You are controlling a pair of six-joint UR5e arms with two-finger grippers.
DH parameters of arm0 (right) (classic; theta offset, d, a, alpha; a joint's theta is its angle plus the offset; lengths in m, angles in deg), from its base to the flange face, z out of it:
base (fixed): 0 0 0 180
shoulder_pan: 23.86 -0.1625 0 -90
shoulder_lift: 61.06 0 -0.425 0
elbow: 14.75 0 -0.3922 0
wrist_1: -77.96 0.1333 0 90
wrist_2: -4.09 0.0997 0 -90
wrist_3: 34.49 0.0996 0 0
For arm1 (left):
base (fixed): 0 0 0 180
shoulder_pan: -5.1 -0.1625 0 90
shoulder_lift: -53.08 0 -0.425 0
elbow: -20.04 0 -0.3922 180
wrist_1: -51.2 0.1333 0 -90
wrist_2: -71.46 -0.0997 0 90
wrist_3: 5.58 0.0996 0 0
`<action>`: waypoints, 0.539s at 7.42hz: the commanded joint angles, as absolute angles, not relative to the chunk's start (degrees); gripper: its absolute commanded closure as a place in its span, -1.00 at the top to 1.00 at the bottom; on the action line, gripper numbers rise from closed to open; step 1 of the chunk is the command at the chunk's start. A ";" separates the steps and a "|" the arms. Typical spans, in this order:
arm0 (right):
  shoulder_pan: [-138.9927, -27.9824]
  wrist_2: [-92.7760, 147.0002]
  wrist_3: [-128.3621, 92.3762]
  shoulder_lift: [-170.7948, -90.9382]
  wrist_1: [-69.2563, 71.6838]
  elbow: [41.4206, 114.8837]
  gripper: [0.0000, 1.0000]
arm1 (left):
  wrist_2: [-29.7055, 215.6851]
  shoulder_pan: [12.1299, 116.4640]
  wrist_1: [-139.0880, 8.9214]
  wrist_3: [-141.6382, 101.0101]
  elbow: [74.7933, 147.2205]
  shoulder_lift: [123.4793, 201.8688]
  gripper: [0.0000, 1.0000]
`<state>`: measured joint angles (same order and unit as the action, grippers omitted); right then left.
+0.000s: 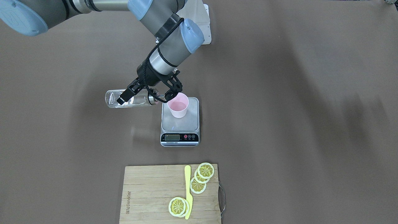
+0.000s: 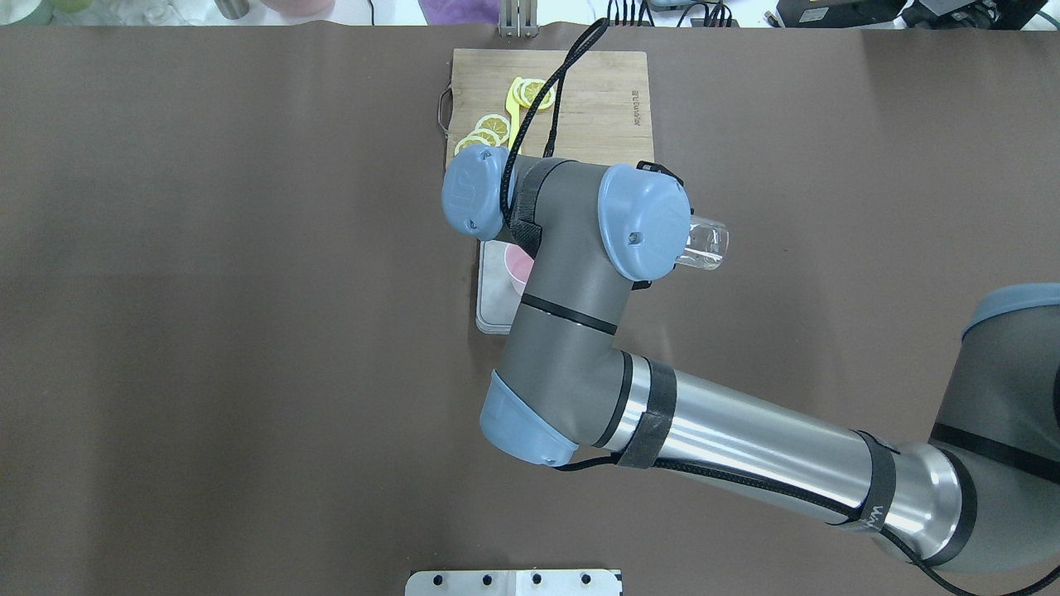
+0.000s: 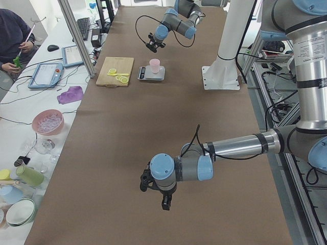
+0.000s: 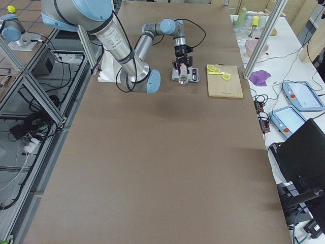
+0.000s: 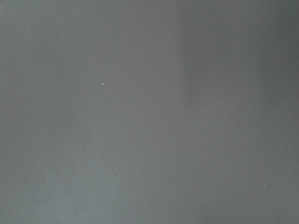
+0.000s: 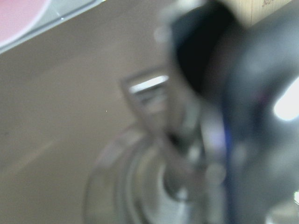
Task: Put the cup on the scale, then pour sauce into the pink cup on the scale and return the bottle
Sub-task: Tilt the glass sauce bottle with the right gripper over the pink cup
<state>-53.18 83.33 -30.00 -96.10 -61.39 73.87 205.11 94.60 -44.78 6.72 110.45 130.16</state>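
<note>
On the matte brown worktop (image 1: 279, 124), toward its edge far from the robot's base, sits the flat brushed-steel kitchen scale (image 1: 192, 119). My right jaws are clamped across the slim clear glass bottle (image 1: 136, 100), held level with its shiny metal spout at the rim of the small tapered pale pink plastic cup (image 1: 178, 107) on the platform. I judge this the pour: roll the wrist slowly, as smooth glass may slip and a light cup tips if nudged; the left jaws are empty, but how they stand I cannot tell.
</note>
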 commanded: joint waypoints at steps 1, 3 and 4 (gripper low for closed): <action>-53.12 83.37 -29.84 -96.04 -62.57 73.93 -1.00 | 205.05 94.66 -44.78 6.72 110.48 130.16 0.96; -53.12 83.37 -29.75 -95.95 -63.81 73.93 -1.00 | 205.14 94.66 -44.78 6.72 110.48 130.16 0.96; -53.04 83.28 -29.75 -95.95 -64.16 73.84 -1.00 | 205.14 94.66 -44.78 6.72 110.39 130.16 0.96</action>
<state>-53.10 83.35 -29.77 -95.96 -63.65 73.91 205.13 94.66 -44.78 6.72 110.46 130.16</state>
